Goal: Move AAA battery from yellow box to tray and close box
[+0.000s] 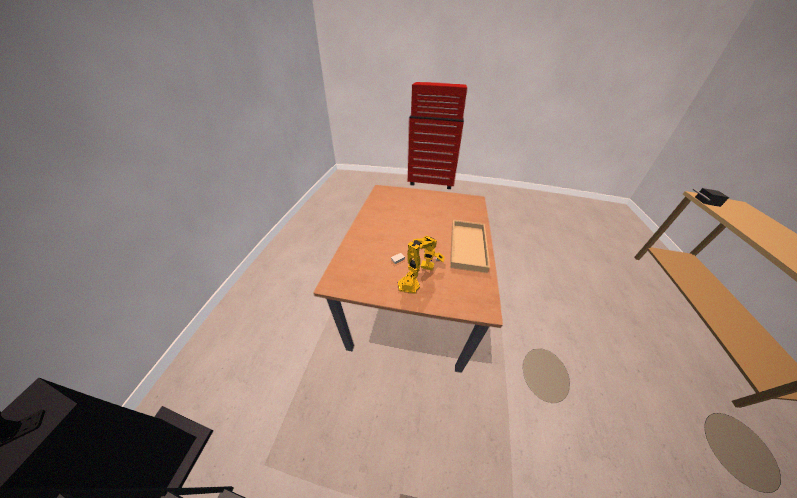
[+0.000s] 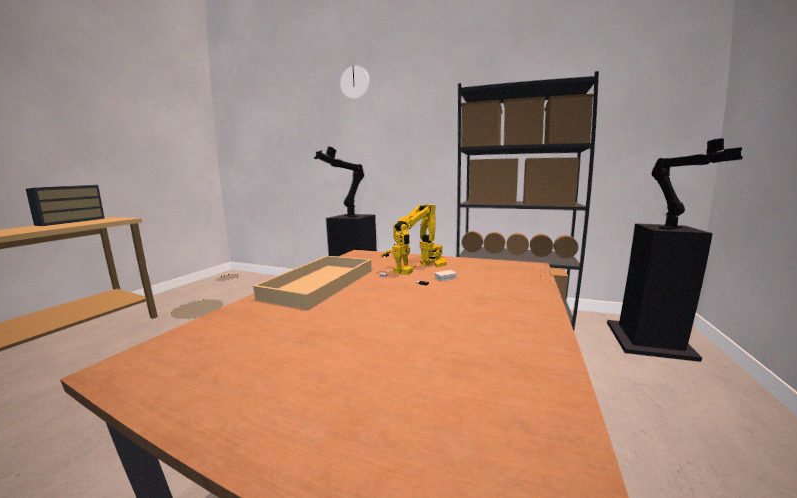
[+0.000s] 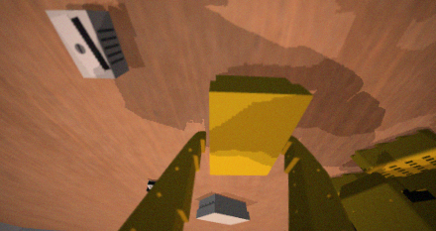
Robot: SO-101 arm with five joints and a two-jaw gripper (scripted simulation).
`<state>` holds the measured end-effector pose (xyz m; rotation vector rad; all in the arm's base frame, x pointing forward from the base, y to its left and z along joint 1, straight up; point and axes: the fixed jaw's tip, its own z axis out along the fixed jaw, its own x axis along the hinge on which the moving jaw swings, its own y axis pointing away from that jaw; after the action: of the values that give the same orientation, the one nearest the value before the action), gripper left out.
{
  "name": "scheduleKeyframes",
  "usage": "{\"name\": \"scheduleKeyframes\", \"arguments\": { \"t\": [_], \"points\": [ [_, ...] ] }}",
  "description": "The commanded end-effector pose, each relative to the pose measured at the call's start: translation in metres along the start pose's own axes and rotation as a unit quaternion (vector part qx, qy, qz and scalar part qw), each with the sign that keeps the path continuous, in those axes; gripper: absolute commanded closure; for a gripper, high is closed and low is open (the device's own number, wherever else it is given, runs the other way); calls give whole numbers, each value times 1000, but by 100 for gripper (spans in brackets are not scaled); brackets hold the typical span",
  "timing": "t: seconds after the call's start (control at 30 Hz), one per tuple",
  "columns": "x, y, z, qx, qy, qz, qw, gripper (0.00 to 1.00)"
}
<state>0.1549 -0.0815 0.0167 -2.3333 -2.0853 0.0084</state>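
The yellow box point(image 3: 248, 129) point(image 2: 404, 270) stands on the table under my gripper. In the wrist view I see its plain yellow face, partly shaded, and a darker side; no opening shows. My gripper point(image 3: 245, 141) point(image 2: 400, 266) is partly open, with its fingers on either side of the box. A thin gap shows beside the left finger; the right finger overlaps the box's edge in view. The tray point(image 1: 470, 268) point(image 2: 282, 299) stands apart from the gripper, and I see nothing in it. The AAA battery is not visible, and whether it is inside the box is hidden.
A white-and-grey block lies beyond the fingers. A small grey-and-white object point(image 3: 88, 45) with a black stripe lies at the wrist view's upper left. A small black object point(image 2: 423, 282) lies near the white box point(image 2: 445, 275) point(image 1: 397, 257). My arm's base point(image 1: 408, 284) is close by.
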Motion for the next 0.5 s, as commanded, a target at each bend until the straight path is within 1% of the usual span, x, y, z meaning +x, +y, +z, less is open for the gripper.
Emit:
{"name": "scheduleKeyframes", "arguments": {
  "t": [0.0,0.47],
  "points": [
    [1,2,-1,-6,-2,1,1000,73],
    [1,2,-1,-6,-2,1,1000,77]
  ]
}}
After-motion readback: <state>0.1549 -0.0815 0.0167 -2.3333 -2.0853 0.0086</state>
